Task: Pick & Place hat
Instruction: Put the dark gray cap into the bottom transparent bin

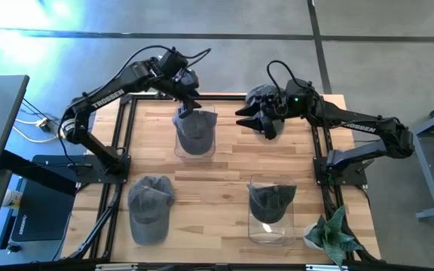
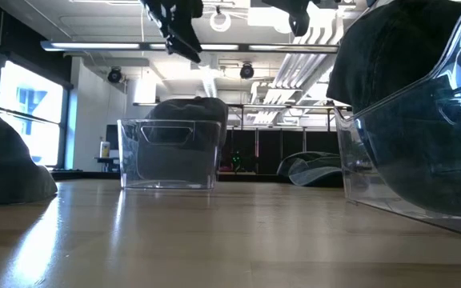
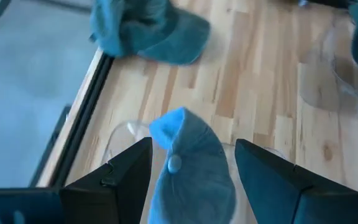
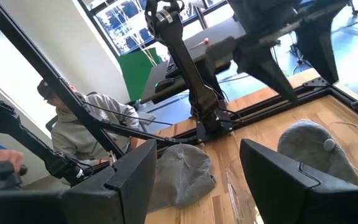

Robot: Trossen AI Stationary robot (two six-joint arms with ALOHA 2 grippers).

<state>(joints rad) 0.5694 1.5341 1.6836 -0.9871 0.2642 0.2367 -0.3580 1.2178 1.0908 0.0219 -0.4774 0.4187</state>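
The left end effector point(image 1: 189, 105) hangs over the far part of the wooden worktop point(image 1: 232, 172), its fingers point(image 3: 114, 180) spread apart with nothing between them. Straight beneath it sits a clear plastic bin point(image 1: 195, 134) holding a grey hat point(image 1: 194, 129); the hat lies in the bin, apart from the fingers. The right end effector point(image 1: 249, 117) hovers just beside that bin on its right, fingers likewise apart and empty, with another dark hat point(image 1: 261, 96) close behind it near the worktop's far edge.

Nearer the front, well apart from both end effectors, a second clear bin point(image 1: 271, 211) holds a dark hat point(image 1: 270, 202), and a loose grey hat point(image 1: 150, 208) lies on the bare wood on the left arm's side. A green plant point(image 1: 333, 235) stands at the front corner on the right arm's side. Black frame rails point(image 1: 116, 158) border the worktop.

The hat under the left end effector is soft grey cloth, crown up with a small button point(image 3: 174, 164) on top, its brim pointing toward the worktop's front.

In the low view the nearest bin point(image 2: 422, 136) is cut off at the picture's edge. In the right wrist view a seated person point(image 4: 82, 134) in a grey top shows beyond the worktop, partly hidden by arm links.
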